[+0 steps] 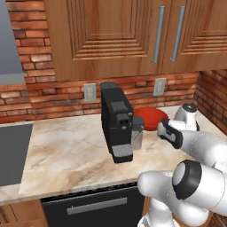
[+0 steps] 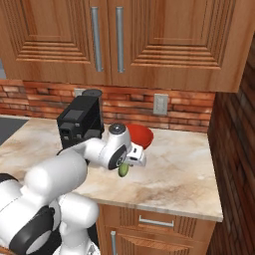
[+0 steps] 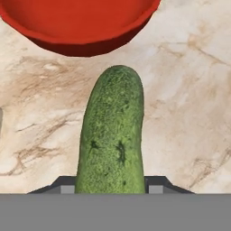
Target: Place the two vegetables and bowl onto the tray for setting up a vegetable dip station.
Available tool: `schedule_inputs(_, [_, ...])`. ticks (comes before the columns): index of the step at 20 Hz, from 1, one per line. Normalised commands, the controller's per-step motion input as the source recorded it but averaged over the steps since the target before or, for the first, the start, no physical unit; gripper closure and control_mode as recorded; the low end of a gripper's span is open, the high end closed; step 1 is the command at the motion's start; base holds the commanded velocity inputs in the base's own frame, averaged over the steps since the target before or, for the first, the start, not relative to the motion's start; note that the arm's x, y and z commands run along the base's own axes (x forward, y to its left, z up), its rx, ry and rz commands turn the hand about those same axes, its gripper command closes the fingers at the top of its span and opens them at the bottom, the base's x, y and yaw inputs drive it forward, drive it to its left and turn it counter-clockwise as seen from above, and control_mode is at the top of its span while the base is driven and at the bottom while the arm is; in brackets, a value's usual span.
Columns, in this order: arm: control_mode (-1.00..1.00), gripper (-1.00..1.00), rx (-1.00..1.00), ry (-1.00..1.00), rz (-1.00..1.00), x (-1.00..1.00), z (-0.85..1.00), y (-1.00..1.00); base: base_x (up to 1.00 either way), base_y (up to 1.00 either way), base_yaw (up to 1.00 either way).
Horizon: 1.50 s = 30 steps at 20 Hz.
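Observation:
My gripper (image 3: 112, 187) is shut on a dark green cucumber (image 3: 113, 140), one of the two vegetables, which sticks out from between the fingers toward the bowl. In the right base view the gripper (image 2: 130, 162) hangs just over the marble counter, the cucumber (image 2: 123, 170) poking out below it. The glossy red bowl (image 3: 81, 25) sits on the counter right ahead of the cucumber's tip, near the brick wall (image 2: 141, 134) (image 1: 150, 116). In the left base view my hand (image 1: 170, 133) is just right of the bowl. The tray and the other vegetable are out of view.
A black coffee machine (image 1: 117, 124) (image 2: 79, 122) stands left of the bowl with a grey cup (image 1: 137, 133) beside it. A brick side wall (image 2: 234, 149) closes the counter's right end. A dark cooktop (image 1: 13, 150) lies far left. Bare marble (image 2: 174, 169) spreads right of the gripper.

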Motion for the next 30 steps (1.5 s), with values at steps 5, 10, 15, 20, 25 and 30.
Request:
schedule_inputs(5, [-1.00, 1.00, 0.00, 0.00, 0.00, -0.19, 0.49, -0.07, 0.00, 0.00, 0.00])
schedule_inputs(10, [-1.00, 1.00, 0.00, 0.03, 0.00, -0.21, 0.41, -0.03, 0.00, 0.00, 0.00])
schedule_inputs(15, [-1.00, 1.00, 0.00, 0.00, 0.00, -0.08, 0.34, 0.00, 0.00, 0.00, 0.00])
schedule_inputs(20, [-1.00, 1.00, 0.00, 0.00, 0.00, -0.09, 0.37, 0.00, 0.00, 0.00, 0.00])
schedule_inputs(25, [-1.00, 1.00, 0.00, 0.00, 0.00, -0.18, 0.37, 0.00, 0.00, 0.00, 0.00])
schedule_inputs(30, [-1.00, 1.00, 0.00, 0.00, 0.00, -0.16, 0.37, 0.00, 0.00, 0.00, 0.00])
